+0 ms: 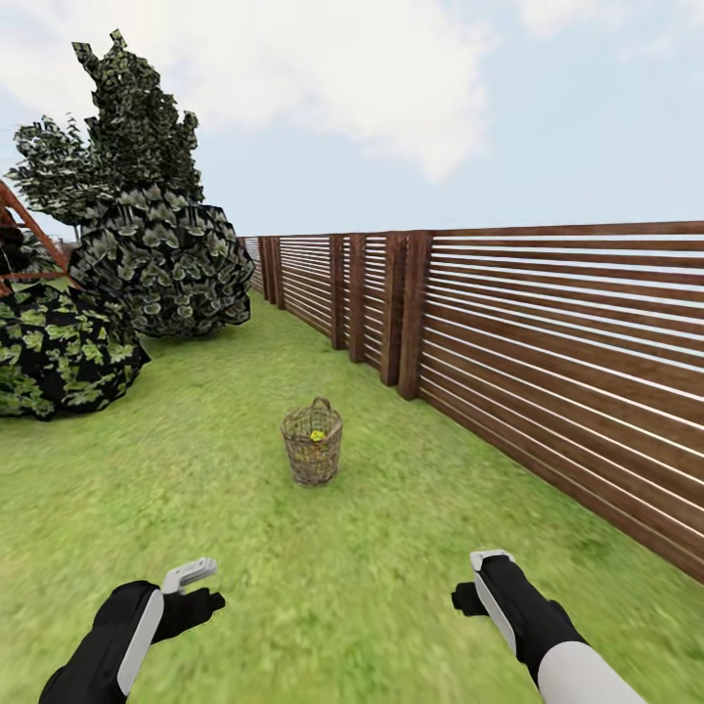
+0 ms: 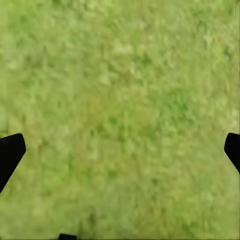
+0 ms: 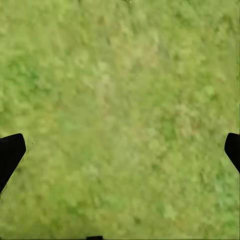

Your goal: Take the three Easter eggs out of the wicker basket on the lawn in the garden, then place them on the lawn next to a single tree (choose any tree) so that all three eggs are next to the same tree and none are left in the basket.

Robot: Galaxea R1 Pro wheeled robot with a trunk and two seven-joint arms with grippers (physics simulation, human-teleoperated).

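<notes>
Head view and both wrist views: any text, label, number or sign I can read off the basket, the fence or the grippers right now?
None: no words, numbers or signs are readable.
Wicker basket: bare weave, with a yellow speck inside.
Fence: plain wooden slats.
Left gripper and right gripper: unmarked.
Wrist views: just the lawn between dark fingertips.

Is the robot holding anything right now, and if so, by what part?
Nothing is held. Both wrist views show fingers spread wide over bare lawn; the wicker basket stands untouched ahead.
</notes>
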